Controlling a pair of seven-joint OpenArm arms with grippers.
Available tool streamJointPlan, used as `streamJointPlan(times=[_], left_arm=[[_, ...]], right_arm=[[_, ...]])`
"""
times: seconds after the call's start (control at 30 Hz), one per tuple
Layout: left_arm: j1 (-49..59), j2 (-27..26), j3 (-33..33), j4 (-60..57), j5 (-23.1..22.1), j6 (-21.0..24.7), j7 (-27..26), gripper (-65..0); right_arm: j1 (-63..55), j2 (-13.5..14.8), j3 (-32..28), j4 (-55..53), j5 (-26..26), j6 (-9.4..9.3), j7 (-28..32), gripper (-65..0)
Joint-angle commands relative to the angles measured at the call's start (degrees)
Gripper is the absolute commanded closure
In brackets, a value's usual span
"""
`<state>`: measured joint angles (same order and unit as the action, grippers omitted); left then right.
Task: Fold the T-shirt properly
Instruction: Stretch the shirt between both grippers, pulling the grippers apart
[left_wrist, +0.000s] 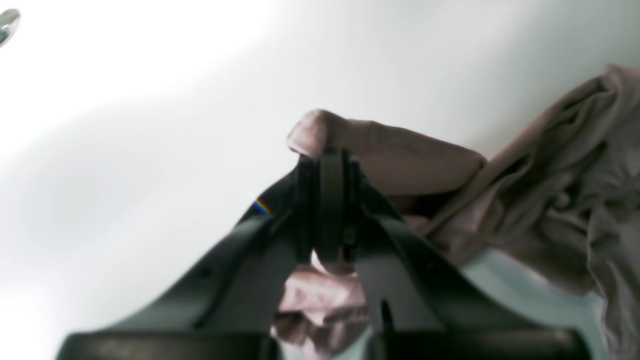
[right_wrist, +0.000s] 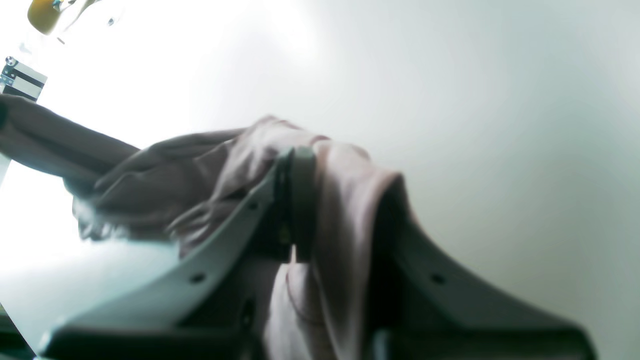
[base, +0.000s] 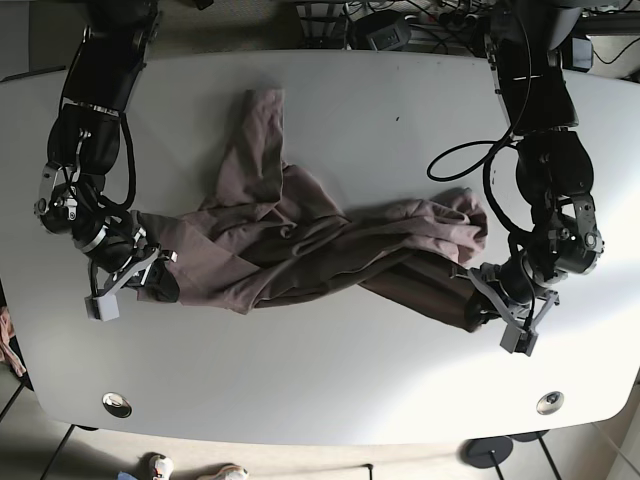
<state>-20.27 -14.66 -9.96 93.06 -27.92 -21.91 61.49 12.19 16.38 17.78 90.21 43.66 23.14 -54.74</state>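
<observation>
A dusty-pink T-shirt (base: 300, 240) lies twisted and bunched across the middle of the white table (base: 330, 390), one part reaching toward the far edge. My left gripper (base: 478, 300) is shut on the shirt's right end; in the left wrist view its black fingers (left_wrist: 327, 165) pinch a fold of fabric (left_wrist: 390, 155). My right gripper (base: 150, 272) is shut on the shirt's left end; in the right wrist view cloth (right_wrist: 345, 210) drapes over the closed fingers (right_wrist: 297, 165). Both grippers are low, near the table top.
A black cable (base: 470, 160) loops in the air by the left arm. Two round metal grommets (base: 116, 404) sit near the table's front edge. Cables and gear lie beyond the far edge. The table surface in front of the shirt is bare.
</observation>
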Motion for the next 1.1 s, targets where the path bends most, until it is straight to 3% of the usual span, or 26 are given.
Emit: streamJointPlan(times=[0.03, 0.17, 0.33, 0.47, 0.6, 0.63, 0.67, 0.73, 0.87, 1.0, 1.1], left_arm=[[-5.4, -0.3, -2.7, 1.8, -1.5, -0.2, -1.4, 0.0], [-12.5, -1.8, -3.9, 0.8, -1.4, -0.2, -1.4, 0.0], [-23.0, -2.2, -4.2, -7.4, -1.1, 0.1, -1.5, 0.0], [-32.3, -2.5, -4.2, -15.8, -1.1, 0.2, -1.8, 0.0], [-41.6, -5.0, -3.9, -23.4, -1.0, 0.2, -5.5, 0.0], [-42.5, -5.3, -4.0, -24.3, -1.1, 0.2, -6.0, 0.0], [-42.8, -6.3, -4.2, -24.4, -1.1, 0.2, -6.1, 0.0], [-42.8, -7.9, -4.3, -24.3, -1.3, 0.2, -6.0, 0.0], [-35.7, -9.8, -8.1, -20.8, -1.5, 0.2, -5.8, 0.0], [-24.0, -9.7, -11.6, -12.1, -1.5, 0.0, -3.9, 0.0], [-13.8, -9.2, -14.8, -7.1, -1.5, -0.1, -3.3, 0.0]], right_arm=[[2.5, 2.8, 0.5, 1.8, 1.3, 0.64, 0.9, -1.9], [7.6, 4.9, 0.5, -2.5, 1.1, 0.64, 0.9, -1.9], [18.5, 10.0, 0.3, -12.1, 1.2, 0.73, 0.9, -1.9], [27.7, 11.5, 0.0, -15.4, 1.2, 0.73, 0.5, -1.9], [37.4, 11.9, 0.4, -14.8, 1.3, 0.73, -4.5, -2.1], [38.1, 11.9, 0.5, -14.8, 1.3, 1.0, -4.7, -2.1], [38.4, 12.1, 0.5, -14.7, 1.3, 2.58, -4.8, -2.1], [36.7, 13.3, 0.6, -13.1, 1.3, 3.99, -4.8, -2.1], [26.3, 12.9, 2.6, -7.9, 1.6, 4.16, -4.8, -2.1], [12.5, 9.7, 6.2, -2.1, 6.2, 4.16, -4.8, -2.1], [4.0, 6.4, 8.2, 0.5, 6.7, 4.16, -4.6, -2.1]])
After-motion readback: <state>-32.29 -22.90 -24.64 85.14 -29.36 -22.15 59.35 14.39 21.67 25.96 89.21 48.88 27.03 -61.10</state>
